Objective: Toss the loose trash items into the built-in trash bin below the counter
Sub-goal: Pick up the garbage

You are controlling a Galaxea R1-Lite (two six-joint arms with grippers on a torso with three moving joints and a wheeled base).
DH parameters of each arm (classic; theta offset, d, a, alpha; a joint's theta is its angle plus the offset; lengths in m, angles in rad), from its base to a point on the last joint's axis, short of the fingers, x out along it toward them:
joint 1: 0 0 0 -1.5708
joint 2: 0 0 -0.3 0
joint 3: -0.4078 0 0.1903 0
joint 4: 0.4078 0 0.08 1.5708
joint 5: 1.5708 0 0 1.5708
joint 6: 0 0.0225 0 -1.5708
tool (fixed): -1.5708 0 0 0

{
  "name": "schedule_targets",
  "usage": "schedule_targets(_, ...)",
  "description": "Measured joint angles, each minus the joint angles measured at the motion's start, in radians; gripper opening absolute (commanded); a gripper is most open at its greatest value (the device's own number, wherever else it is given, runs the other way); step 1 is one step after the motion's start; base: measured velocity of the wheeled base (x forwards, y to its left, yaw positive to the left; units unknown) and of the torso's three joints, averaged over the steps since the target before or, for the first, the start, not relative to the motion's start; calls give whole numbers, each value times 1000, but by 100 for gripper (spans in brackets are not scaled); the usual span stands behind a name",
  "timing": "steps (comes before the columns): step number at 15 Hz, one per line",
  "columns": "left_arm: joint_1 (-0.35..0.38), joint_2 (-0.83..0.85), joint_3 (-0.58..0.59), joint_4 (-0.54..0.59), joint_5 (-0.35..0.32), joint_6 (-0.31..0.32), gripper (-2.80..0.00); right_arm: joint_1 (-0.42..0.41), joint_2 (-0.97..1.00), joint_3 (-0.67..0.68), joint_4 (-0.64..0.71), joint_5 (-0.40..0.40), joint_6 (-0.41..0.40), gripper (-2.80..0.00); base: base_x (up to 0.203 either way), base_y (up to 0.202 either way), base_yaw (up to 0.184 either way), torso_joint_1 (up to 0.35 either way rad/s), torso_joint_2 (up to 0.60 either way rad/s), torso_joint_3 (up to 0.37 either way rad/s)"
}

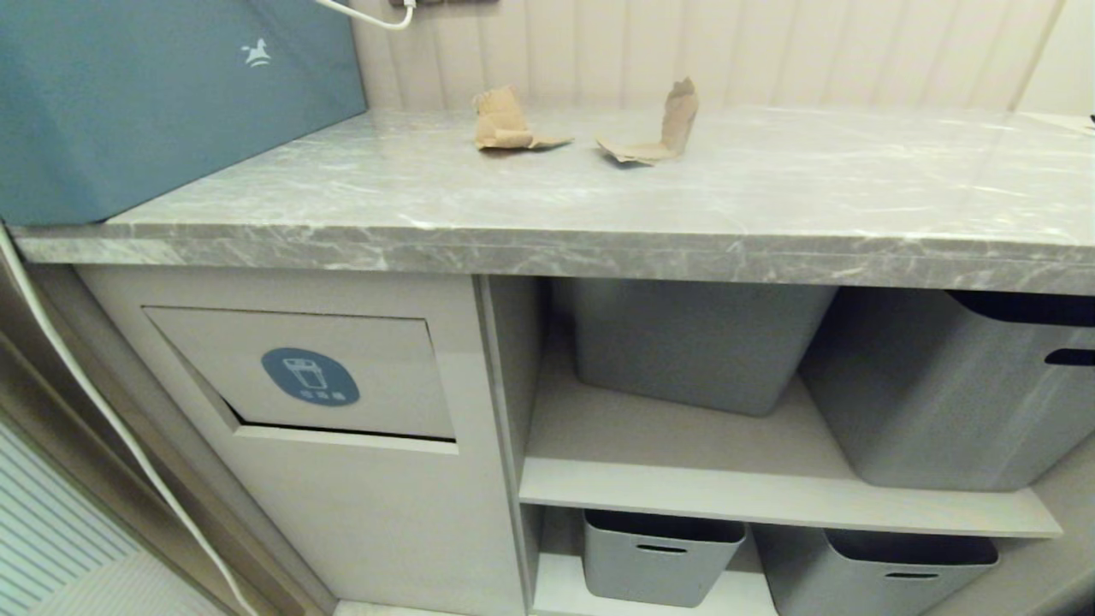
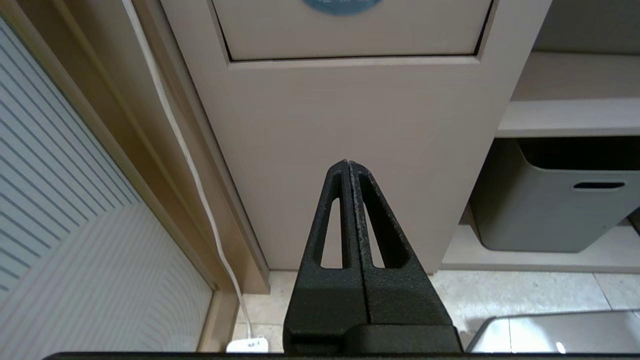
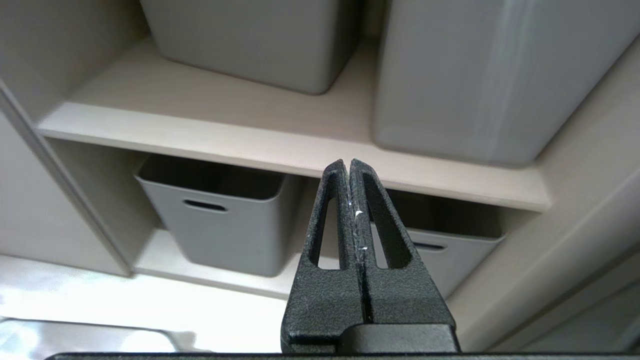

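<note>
Item: cardboard scraps, two in view. One [image 1: 506, 122] and its neighbour [image 1: 657, 128] lie near each other at the upper centre of the head frame, far back on the tabletop [image 1: 599, 205].

Item: built-in trash bin flap [image 1: 312, 376], lower left of the head frame, below the slab.

Item: left end effector [image 2: 348, 167], closed, empty, low before the cabinet, the flap above it.

Item: right end effector [image 3: 348, 166], closed, empty, facing grey tubs [image 3: 220, 210].

Judgement: the scraps lie well above both; either arm must rise, the left being nearer the bin.
</note>
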Motion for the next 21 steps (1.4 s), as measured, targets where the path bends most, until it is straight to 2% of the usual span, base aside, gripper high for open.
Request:
schedule_targets(4,-1,-19,3,-3,5,-11,-280,0,0,0,3,3,-28,-280,0,0,0,165,-472,-297)
schedule_targets(7,-1,-21,3,-4,20,-53,-280,0,0,0,3,3,-17,-280,0,0,0,180,-484,-293)
schedule_targets(21,-1,-22,3,-6,22,-58,-280,0,0,0,4,-1,13,-280,0,0,0,213,-493,-283)
